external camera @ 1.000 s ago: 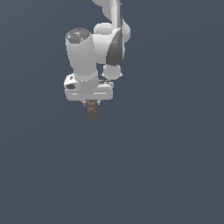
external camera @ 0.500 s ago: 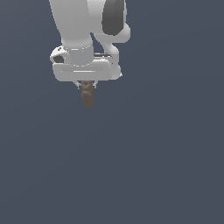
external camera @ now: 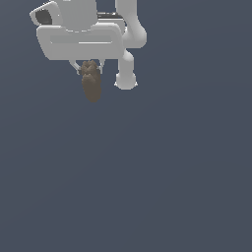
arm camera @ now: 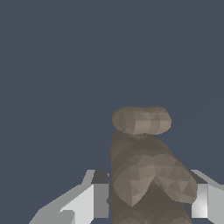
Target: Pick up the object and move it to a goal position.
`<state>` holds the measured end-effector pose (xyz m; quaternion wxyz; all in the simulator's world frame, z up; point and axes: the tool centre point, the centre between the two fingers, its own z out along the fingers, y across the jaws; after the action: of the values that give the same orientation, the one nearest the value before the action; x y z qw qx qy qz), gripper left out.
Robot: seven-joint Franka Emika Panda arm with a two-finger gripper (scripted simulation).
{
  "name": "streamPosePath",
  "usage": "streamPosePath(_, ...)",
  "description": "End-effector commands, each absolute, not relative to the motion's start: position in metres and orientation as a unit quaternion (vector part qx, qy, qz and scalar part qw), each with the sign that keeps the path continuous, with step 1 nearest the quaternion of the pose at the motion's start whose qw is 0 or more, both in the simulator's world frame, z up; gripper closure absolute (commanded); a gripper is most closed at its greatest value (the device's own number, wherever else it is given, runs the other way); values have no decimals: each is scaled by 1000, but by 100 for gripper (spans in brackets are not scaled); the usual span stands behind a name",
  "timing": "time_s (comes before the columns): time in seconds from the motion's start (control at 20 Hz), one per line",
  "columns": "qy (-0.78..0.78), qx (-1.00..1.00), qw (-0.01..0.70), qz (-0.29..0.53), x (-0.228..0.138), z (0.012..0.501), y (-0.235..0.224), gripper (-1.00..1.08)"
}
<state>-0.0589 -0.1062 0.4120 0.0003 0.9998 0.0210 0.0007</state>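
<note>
The plain slate-grey ground [external camera: 162, 177] fills both views, flat and unmarked, with no writing or labels readable anywhere on it or on the robot. In the exterior view the white Panda arm [external camera: 129, 54] sits in the upper part of the picture toward that view's left, its broad white hand body spanning sideways with a rounded arm link hanging just beside it on the exterior view's right. Under the hand body the gripper [external camera: 89, 67] points downward, its two fingers closed against the brown lump [external camera: 91, 83], which hangs between them. The lump is dull brown, elongated, bumpy where the fingers [arm camera: 98, 199] meet it and rounded at its free lower end, and it is narrower than the hand body above. In the wrist view the lump [arm camera: 142, 166] stands between the two pale fingers, touching both, with nothing but grey ground around it.
</note>
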Motion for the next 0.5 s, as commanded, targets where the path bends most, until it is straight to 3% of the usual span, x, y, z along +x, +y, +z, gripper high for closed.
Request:
streamPosePath(0.0,21,1000,0,0,-57,435,-107,108)
streamPosePath(0.45,21,1000,0,0,-52,485,-110,108)
